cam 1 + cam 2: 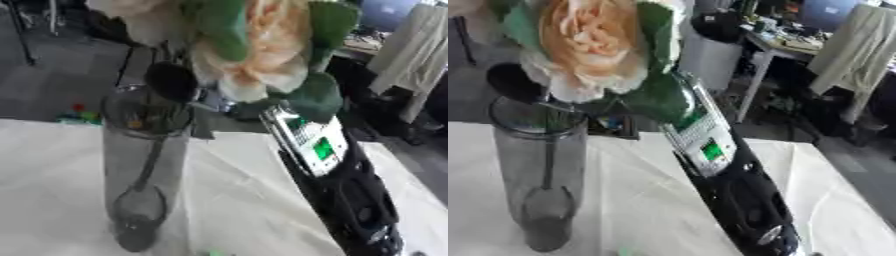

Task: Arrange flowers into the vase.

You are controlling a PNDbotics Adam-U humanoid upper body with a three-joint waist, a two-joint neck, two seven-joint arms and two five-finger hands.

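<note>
A clear glass vase [144,150] stands upright on the white tablecloth [236,200] at the left. A thin green stem [549,165] runs down inside it. Above the rim, close to the camera, sits a peach rose [592,45] with large green leaves [315,95]. My right arm [737,195] rises from the lower right, and its silver wrist with a green light [710,150] ends right under the leaves. The leaves hide most of my right hand. A dark rounded shape [171,80] sits at the vase rim; I cannot tell what it is. The left hand does not show.
The table's far edge runs behind the vase. Small red and green bits [80,116] lie at the far left. Beyond the table on the right stands a desk [785,45] with a pale cloth [850,55] hanging beside it.
</note>
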